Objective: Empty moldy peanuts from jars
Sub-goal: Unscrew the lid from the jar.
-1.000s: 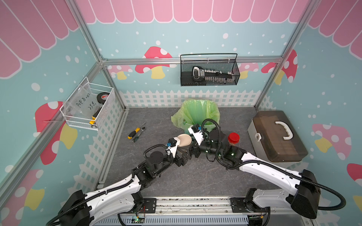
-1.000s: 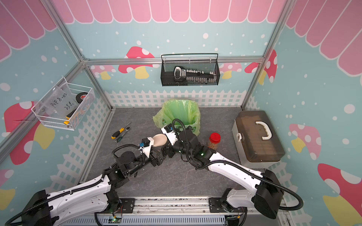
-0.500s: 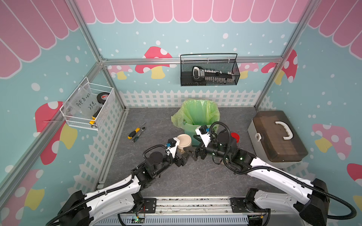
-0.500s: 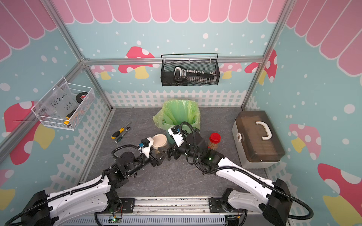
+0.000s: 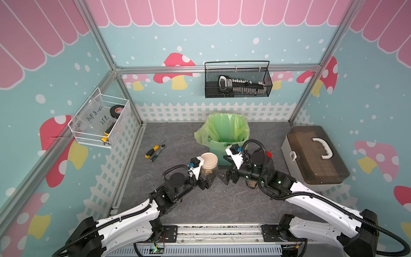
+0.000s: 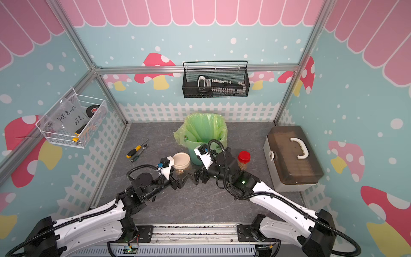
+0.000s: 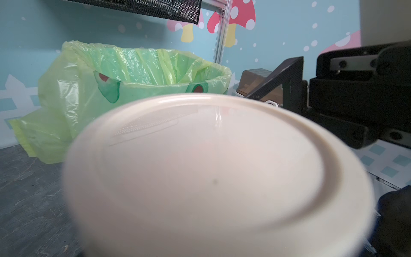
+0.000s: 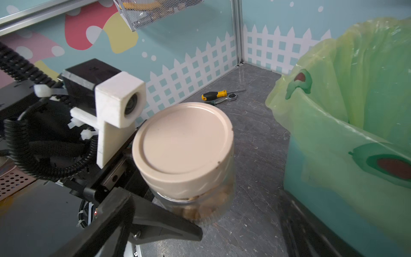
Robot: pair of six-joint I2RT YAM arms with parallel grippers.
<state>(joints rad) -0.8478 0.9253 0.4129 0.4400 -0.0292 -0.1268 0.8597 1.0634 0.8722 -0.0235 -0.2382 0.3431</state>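
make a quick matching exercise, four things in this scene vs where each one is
Things
1. beige-lid jar
2. red-lid jar
3. screwdriver
4. tape roll

Places
a. in the white wire basket
b. between the bin and the grey case
c. in the left tool
d. lying flat on the floor

Pairs: 1-c, 2-b, 3-d, 4-a

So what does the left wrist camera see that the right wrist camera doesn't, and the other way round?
Only the left wrist view: the brown toolbox and the black mesh basket overhead. Only the right wrist view: the peanuts through the glass of the jar, and the yellow-handled screwdriver on the floor. Both: the beige lid and the green-bagged bin.
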